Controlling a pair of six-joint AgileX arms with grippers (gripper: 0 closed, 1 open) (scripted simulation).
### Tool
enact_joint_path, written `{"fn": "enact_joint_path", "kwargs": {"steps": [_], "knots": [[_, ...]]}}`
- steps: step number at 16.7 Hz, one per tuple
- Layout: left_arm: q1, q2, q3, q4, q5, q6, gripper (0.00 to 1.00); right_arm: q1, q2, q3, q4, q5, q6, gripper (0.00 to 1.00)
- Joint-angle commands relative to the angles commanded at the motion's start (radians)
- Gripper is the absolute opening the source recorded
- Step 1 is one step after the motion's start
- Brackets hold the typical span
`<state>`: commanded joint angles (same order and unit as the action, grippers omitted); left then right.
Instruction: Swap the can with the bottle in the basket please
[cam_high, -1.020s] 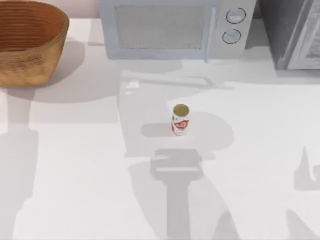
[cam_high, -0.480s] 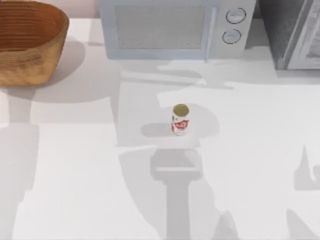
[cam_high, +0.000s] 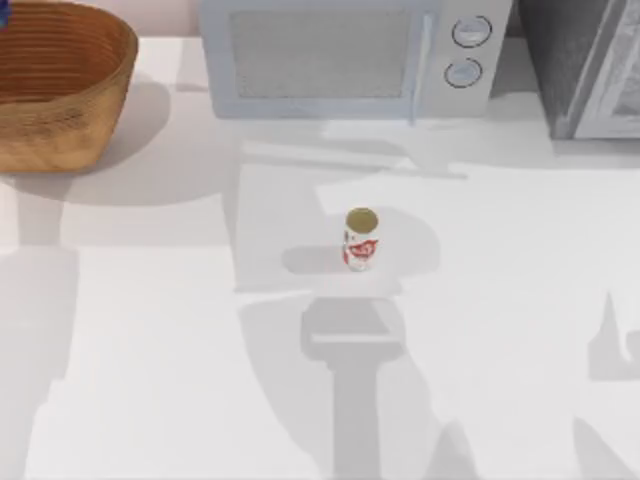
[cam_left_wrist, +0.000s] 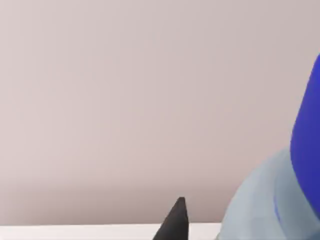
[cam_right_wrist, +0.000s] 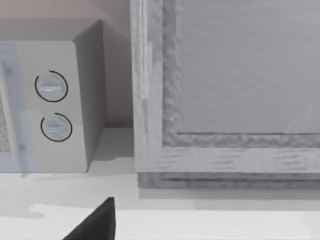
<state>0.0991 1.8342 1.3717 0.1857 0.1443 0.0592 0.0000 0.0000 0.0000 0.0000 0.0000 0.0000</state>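
The white can (cam_high: 361, 240) with red markings and a dull gold top stands upright in the middle of the table, with no gripper near it. The orange-brown wicker basket (cam_high: 60, 95) sits at the back left. A sliver of the blue bottle (cam_high: 4, 12) shows at the far left corner, above the basket's rim. In the left wrist view the bottle (cam_left_wrist: 307, 150) looms close, blue over a pale part, beside a dark fingertip (cam_left_wrist: 176, 222) of my left gripper (cam_left_wrist: 215, 232), which holds it against the plain wall. My right gripper (cam_right_wrist: 97, 225) is out of the top view, facing the cabinet from well back.
A white microwave (cam_high: 350, 55) stands along the back edge, with its dials (cam_right_wrist: 50, 86) also in the right wrist view. A grey cabinet (cam_high: 590, 65) fills the back right corner. Arm shadows lie across the table's front half.
A bit of the blue bottle has come into the top view's far left corner. The arm shadows on the table have shifted. The can has not moved.
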Motion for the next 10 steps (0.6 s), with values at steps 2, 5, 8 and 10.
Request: {"fn": "enact_joint_path", "kwargs": {"steps": [2,5,8,10], "knots": [[0.0,0.0,0.0,0.0,0.0,0.0,0.83,0.0,0.0,0.0,0.0,0.0,0.0,1.0],[0.0,0.0,0.0,0.0,0.0,0.0,1.0,0.0,0.0,0.0,0.0,0.0,0.0,1.0],[0.0,0.0,0.0,0.0,0.0,0.0,1.0,0.0,0.0,0.0,0.0,0.0,0.0,1.0],[0.0,0.0,0.0,0.0,0.0,0.0,1.0,0.0,0.0,0.0,0.0,0.0,0.0,1.0]]}}
